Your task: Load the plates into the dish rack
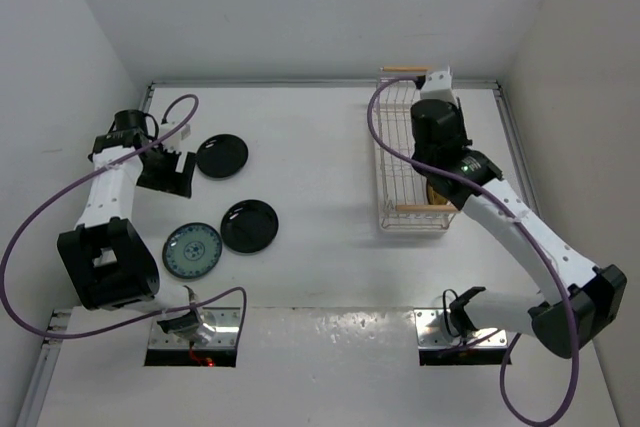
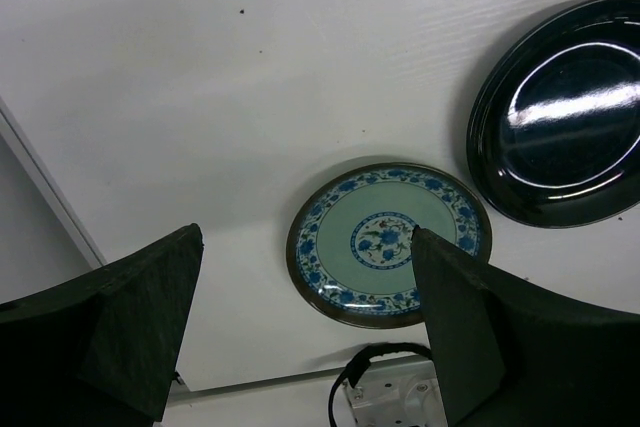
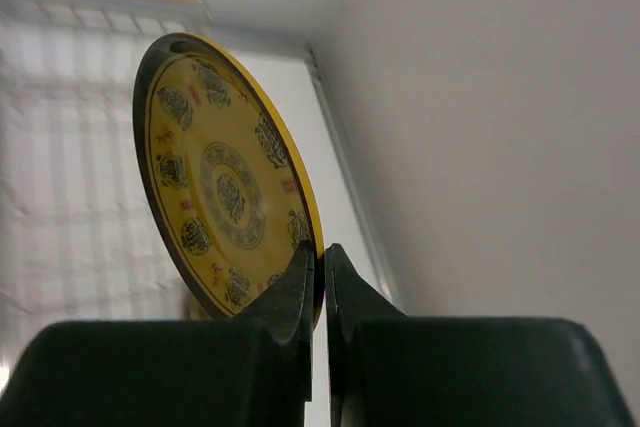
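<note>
Right gripper (image 3: 321,252), up close in its wrist view, is clamping tight on the lower rim of a yellow plate (image 3: 225,197) and standing it on edge. I'm guessing that's so it can slot between the wires of the dish rack (image 3: 70,147), which is blurring out behind at 9 o'clock.

Left wrist view: the left gripper (image 2: 305,237) is hanging wide open with nothing in it, framing the teal plate (image 2: 385,242) below. One black plate (image 2: 565,112) is lying at 2 o'clock.

From the top, the rack is sitting at 2 o'clock on the counter (image 1: 310,147). A second black plate (image 1: 221,156) is lying just beside the left gripper around 9 o'clock. All three are lying flat, not yet loaded.
</note>
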Robot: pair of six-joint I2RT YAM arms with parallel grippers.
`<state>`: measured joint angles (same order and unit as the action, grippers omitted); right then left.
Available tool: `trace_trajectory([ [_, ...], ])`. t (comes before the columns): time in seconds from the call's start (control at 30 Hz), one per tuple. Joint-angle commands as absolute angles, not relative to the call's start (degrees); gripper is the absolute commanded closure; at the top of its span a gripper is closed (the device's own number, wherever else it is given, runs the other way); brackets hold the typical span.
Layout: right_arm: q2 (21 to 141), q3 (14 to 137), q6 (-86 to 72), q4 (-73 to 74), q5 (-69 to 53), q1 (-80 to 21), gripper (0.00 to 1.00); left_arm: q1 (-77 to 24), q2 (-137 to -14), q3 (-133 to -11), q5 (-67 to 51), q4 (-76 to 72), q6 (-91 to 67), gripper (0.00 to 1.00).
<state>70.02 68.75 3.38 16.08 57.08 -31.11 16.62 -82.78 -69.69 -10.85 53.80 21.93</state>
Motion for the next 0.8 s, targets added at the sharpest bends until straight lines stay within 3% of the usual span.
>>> trace_trajectory([
  [0.0,68.7,65.3,4.3,22.6,66.4,-31.1,1.00,15.2,-83.1,-71.7,-11.3,52.7,21.2,0.11],
  [0.37,67.8,62.9,-13.5,35.8,63.8,-34.5,1.00,14.0,-82.5,-71.2,-10.1,52.7,21.2,0.11],
  [0.77,78.1,64.9,-28.1,48.4,67.9,-37.3,1.00,13.4,-82.0,-71.2,-9.6,52.7,21.2,0.11],
])
